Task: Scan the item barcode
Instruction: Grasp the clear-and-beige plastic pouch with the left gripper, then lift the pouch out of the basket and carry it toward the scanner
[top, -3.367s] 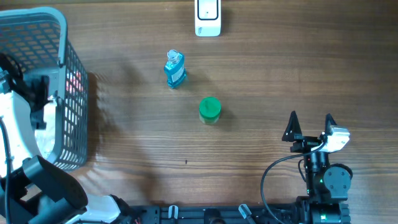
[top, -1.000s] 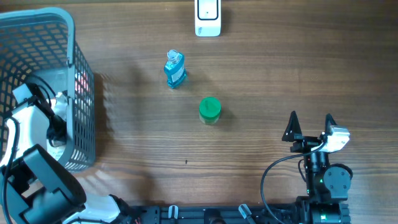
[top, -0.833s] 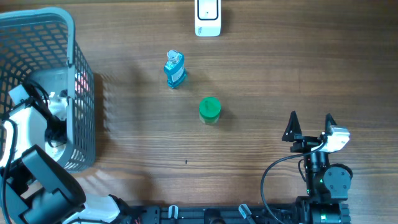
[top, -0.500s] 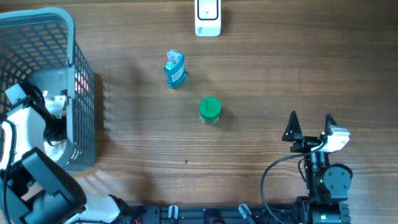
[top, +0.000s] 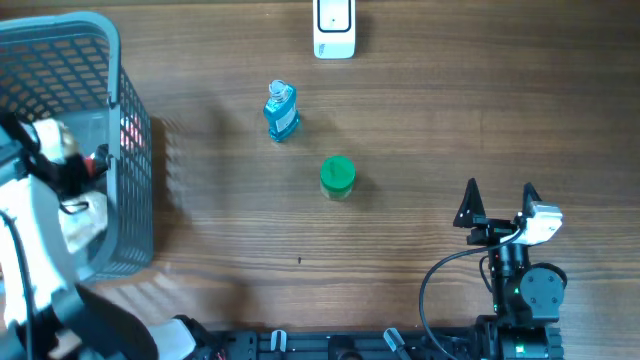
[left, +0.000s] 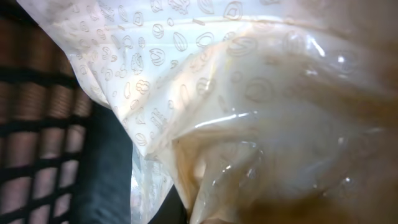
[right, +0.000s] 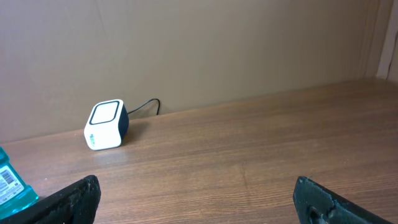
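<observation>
**Left pincer closed on the bag in the basket**

I count one basket, one plastic bag, one blue bottle, one green jar, one scanner and two arms at the table.

The basket sits at 9 o'clock with the bag inside it. My left pincer is over the basket, pressed together. As far as I can judge it is pinching the bag's crinkled, printed film, which fills the wrist camera and hides the fingers.

The scanner stands at 12 o'clock, well apart from the basket. The bottle is upright near 11 o'clock, and the jar is near the middle. My right pincer rests at 4 o'clock, spread wide and gripping nothing.

A second ago the left pincer stood wide; now it is closed. The left arm also sits slightly closer to the 6 o'clock edge. The bottle, jar, scanner and right arm have not moved.
</observation>
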